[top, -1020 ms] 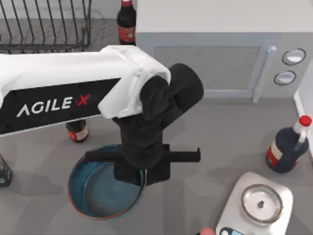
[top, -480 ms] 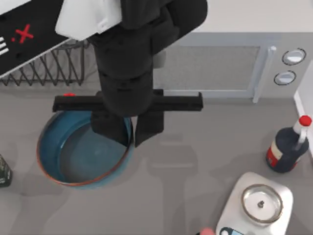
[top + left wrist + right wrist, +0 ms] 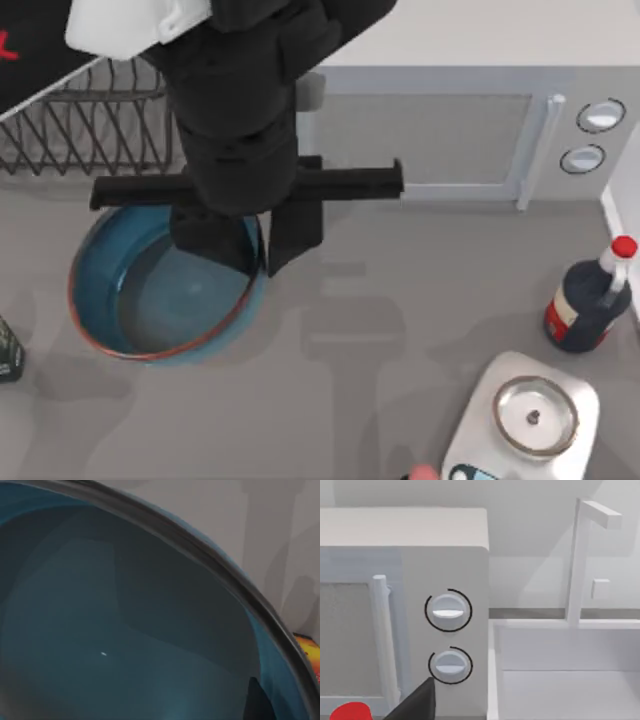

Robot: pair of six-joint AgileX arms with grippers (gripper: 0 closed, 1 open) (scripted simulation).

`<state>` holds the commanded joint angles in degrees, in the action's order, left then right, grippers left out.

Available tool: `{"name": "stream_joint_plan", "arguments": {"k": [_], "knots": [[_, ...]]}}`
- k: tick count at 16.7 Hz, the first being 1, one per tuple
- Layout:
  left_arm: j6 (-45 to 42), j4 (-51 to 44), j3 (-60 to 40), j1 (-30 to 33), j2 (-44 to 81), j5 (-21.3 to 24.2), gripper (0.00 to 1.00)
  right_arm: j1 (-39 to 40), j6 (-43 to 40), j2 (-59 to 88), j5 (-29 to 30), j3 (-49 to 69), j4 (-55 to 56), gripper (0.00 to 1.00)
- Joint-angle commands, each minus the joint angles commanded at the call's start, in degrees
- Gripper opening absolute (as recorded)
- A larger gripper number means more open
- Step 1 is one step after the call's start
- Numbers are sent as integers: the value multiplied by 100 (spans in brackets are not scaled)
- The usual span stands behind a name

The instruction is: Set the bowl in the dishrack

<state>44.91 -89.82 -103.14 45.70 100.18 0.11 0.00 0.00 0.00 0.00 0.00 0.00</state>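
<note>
Glossy blue bowl (image 3: pixel 150 300) with reddish-brown rim | mouth up, slightly tilted, round so no long axis | held near table's left, just in front of dishrack (image 3: pixel 90 125) | left gripper (image 3: pixel 255 240) fingers clamped on its right rim

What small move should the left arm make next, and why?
Probably carry the bowl farther toward the dishrack. The left gripper pinches the bowl's right rim, and the bowl still lies short of the rack at the table's far left.

blue bowl (image 3: pixel 125 645) interior, curved rim
</note>
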Motion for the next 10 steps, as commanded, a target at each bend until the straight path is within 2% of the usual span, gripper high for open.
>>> {"name": "stream_joint_plan", "arguments": {"k": [4, 10], "knots": [[-646, 1060, 203, -1009, -643, 72, 0, 0, 0, 0, 0, 0, 0, 100], [-2286, 3840, 1373, -3206, -2015, 334, 0, 0, 0, 0, 0, 0, 0, 100]]}}
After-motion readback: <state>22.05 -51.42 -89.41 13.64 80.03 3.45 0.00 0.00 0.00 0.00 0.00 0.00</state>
